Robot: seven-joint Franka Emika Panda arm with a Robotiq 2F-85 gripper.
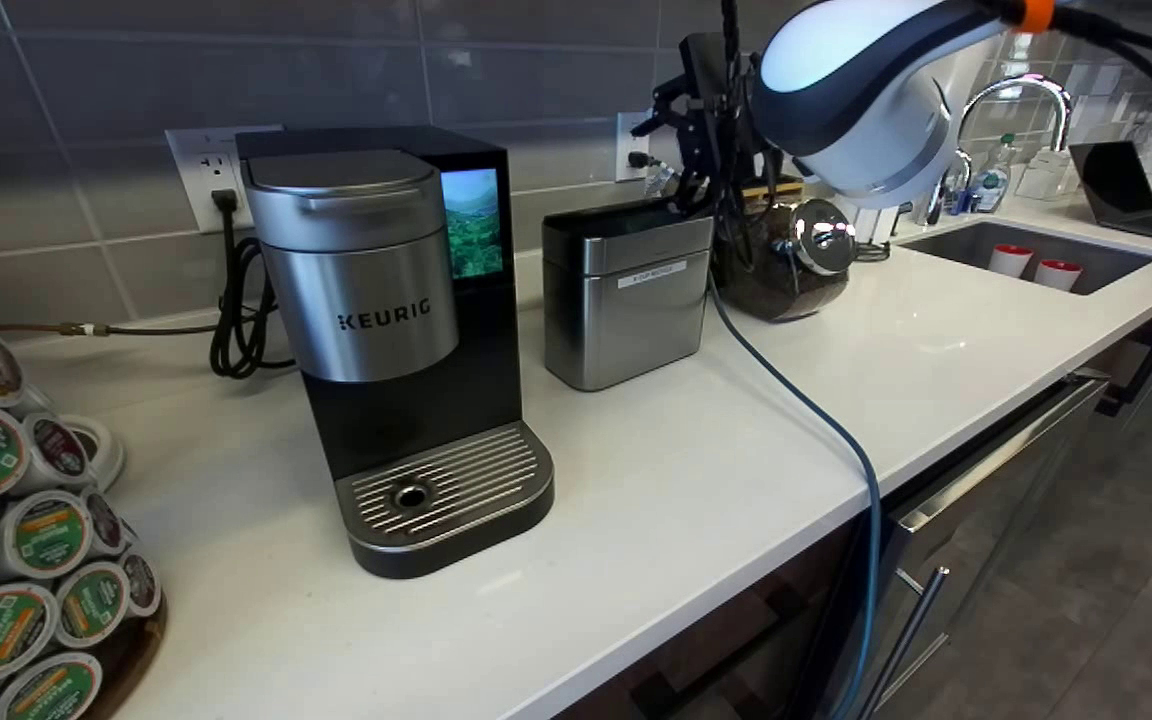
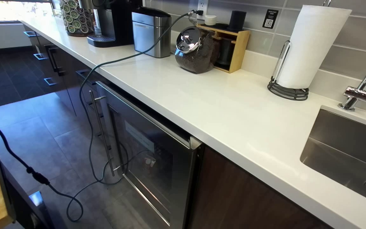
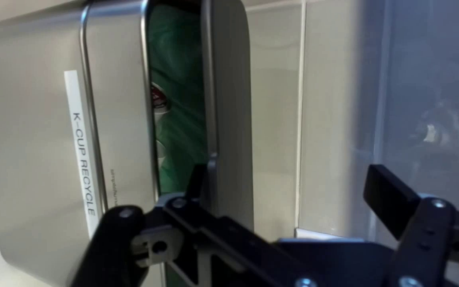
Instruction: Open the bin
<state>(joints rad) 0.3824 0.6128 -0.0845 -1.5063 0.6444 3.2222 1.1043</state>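
While the end effector (image 3: 287, 181) gapes, the bin (image 3: 26, 119) (green-lined) stands ajar.

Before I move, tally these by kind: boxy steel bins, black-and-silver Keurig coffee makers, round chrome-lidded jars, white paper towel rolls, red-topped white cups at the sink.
Boxy steel bin: 1
Keurig coffee maker: 1
Chrome-lidded jar: 1
Paper towel roll: 1
Red-topped white cups: 2
Total: 6

Gripper (image 1: 674, 168) is up top at the bin (image 1: 626, 320) near the back edge of the bench (image 1: 656, 480), blue cable (image 1: 874, 510) flopped over the front.
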